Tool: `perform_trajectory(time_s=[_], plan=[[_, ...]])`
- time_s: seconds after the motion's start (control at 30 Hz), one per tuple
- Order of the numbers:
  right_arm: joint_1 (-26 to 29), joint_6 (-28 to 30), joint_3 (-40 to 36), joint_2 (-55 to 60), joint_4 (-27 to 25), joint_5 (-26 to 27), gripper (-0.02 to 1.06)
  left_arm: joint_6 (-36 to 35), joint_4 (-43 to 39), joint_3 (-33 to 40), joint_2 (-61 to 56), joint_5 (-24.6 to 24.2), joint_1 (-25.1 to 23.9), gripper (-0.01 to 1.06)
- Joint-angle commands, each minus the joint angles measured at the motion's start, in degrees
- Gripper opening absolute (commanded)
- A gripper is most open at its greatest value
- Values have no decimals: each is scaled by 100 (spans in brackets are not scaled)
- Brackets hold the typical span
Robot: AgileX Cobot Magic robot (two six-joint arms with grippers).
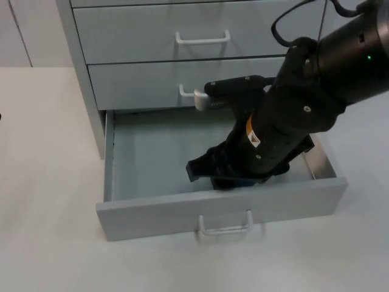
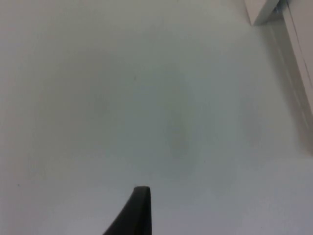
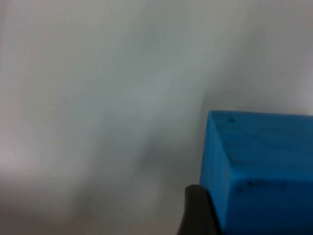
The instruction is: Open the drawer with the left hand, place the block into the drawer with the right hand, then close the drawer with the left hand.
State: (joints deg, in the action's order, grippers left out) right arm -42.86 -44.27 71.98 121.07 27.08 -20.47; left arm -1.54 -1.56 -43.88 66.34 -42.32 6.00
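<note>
Right tool (image 1: pixel 209 173) down inside the open drawer (image 1: pixel 152 210), near its front wall; blue block (image 3: pixel 259 171) against one finger, can't tell if clamped; risks: dropped block tumbles, arm clips drawer front on exit; left tool (image 2: pixel 134 213) waits over bare surface (image 2: pixel 122 98), state unclear.

A white desk (image 1: pixel 48 182) spreads under even light; pale grey wall panels (image 1: pixel 30 30) stand at far left.

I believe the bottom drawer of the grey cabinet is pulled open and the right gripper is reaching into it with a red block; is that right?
Nearly: the rectangular block is blue, not red, as the right wrist view shows. The grey cabinet's bottom drawer is indeed open, with the right gripper reaching into it.
</note>
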Motion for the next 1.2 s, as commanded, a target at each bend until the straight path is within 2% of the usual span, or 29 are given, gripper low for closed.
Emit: perform_trajectory(time_s=[0.0, 0.07, 0.1, 0.17, 0.27, 0.5, 0.7, 0.8, 0.83, 0.97, 1.17], plan=[[33, -33, 29, 39, 93, 40, 17, 2, 41, 18, -42, 66, -10, 105], [33, -33, 29, 39, 93, 40, 34, 2, 41, 18, -42, 66, -10, 105], [33, -33, 29, 39, 93, 40, 34, 2, 41, 18, -42, 66, -10, 105], [33, -33, 29, 39, 108, 40, 54, 2, 41, 18, -42, 66, -10, 105], [33, -1, 29, -48, 108, 29, 69, 2, 41, 18, -42, 66, -10, 105], [33, -1, 29, -516, 122, -167, 72, 2, 41, 18, -42, 77, -10, 105], [33, -1, 29, -1234, 73, -1153, 72, 2, 41, 18, -42, 77, -10, 105], [33, 458, 29, -1748, -224, -1662, 72, 2, 41, 18, -42, 77, -10, 105], [33, 458, 29, -1748, -224, -1662, 72, 2, 41, 18, -42, 77, -10, 105], [33, 1118, 29, -2161, -766, -1982, 72, 2, 41, 18, -42, 77, -10, 105], [33, 1414, -21, -2344, -984, -2135, 72, 2, 41, 18, -42, 77, -10, 105]])
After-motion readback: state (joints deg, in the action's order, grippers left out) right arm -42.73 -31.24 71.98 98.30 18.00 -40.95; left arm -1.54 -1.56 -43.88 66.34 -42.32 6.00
